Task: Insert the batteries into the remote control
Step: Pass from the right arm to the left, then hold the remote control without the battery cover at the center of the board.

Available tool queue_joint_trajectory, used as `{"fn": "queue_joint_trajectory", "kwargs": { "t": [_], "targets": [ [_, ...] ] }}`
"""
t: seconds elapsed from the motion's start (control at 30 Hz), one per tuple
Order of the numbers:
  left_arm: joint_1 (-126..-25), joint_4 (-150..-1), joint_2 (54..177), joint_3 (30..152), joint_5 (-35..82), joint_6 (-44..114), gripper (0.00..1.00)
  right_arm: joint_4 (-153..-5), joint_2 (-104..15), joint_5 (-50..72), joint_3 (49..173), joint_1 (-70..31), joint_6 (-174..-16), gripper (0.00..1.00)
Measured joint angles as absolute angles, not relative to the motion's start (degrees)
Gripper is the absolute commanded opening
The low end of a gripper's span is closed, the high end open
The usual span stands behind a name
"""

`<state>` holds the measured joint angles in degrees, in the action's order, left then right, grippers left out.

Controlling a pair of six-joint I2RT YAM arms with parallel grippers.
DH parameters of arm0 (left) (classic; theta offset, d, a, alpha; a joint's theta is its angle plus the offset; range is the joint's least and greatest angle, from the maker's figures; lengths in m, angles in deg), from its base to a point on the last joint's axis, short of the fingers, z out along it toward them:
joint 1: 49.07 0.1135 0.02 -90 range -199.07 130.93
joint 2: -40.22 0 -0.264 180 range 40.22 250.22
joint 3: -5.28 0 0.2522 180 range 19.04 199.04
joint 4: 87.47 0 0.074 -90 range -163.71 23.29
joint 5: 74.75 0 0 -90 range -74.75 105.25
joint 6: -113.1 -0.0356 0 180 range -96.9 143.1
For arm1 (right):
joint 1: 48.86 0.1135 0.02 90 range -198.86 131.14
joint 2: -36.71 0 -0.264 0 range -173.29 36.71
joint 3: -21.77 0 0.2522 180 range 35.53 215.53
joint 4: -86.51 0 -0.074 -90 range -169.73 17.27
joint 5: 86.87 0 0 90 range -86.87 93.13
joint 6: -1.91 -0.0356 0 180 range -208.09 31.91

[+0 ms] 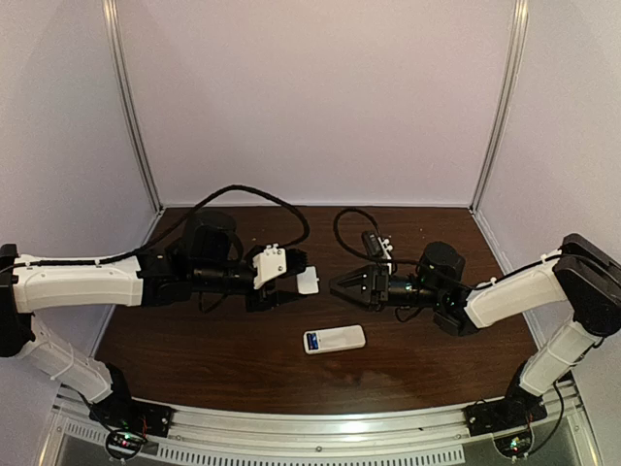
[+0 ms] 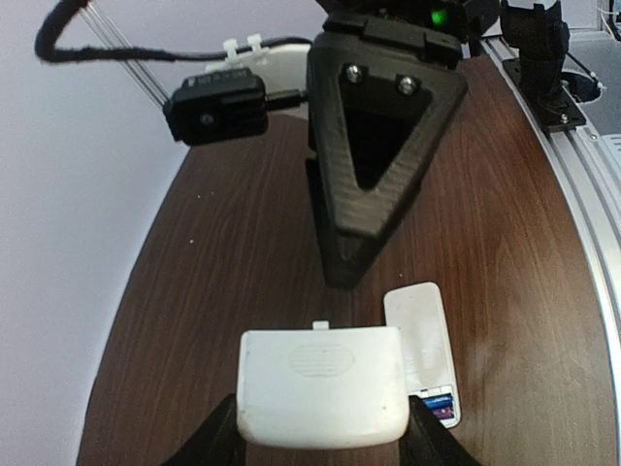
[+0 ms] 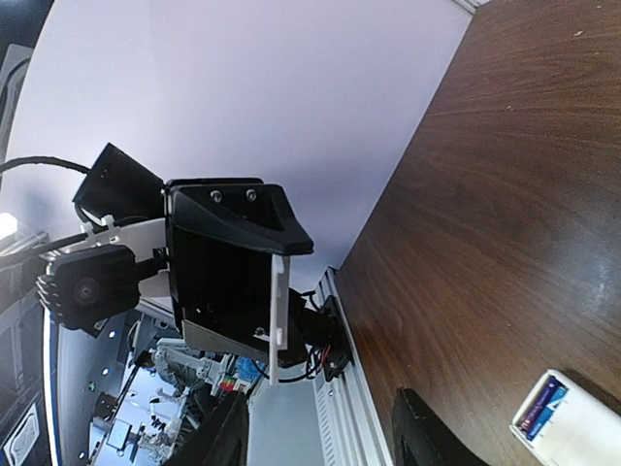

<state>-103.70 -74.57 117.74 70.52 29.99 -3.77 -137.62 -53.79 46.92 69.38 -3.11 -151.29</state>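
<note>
The white remote control (image 1: 335, 339) lies back up on the table in front of both grippers. Its battery bay at the left end is uncovered, with the blue batteries (image 1: 312, 341) in it. The remote (image 2: 421, 342) and the batteries (image 2: 439, 404) show in the left wrist view, and both remote (image 3: 574, 429) and batteries (image 3: 539, 407) in the right wrist view. My left gripper (image 1: 294, 280) is shut on the small white cover piece (image 2: 320, 382) and holds it above the table. My right gripper (image 1: 338, 287) is open and empty, facing the left gripper.
The aluminium rail (image 1: 310, 429) runs along the table's near edge. Black cables (image 1: 254, 197) loop over the back of the table. White walls close in the far side and both sides.
</note>
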Motion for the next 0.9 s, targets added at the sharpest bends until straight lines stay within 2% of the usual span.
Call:
{"fn": "queue_joint_trajectory", "kwargs": {
  "t": [0.23,0.4,0.7,0.9],
  "targets": [
    [-102.5,-71.9,120.6,68.1,33.9,-0.3,0.27,-120.9,-45.0,45.5,68.9,-6.0,-140.2,0.47],
    [-102.5,-71.8,126.0,66.9,34.6,2.3,0.27,-113.3,-44.5,45.4,68.9,-6.0,-135.9,0.41],
    [-102.5,-71.8,132.5,66.4,35.7,4.9,0.27,-111.3,-49.8,46.9,68.9,-6.0,-135.5,0.37],
    [-102.7,-71.8,135.4,66.4,35.7,5.8,0.27,-113.3,-53.5,47.7,68.9,-5.7,-137.4,0.28]
  ]
}}
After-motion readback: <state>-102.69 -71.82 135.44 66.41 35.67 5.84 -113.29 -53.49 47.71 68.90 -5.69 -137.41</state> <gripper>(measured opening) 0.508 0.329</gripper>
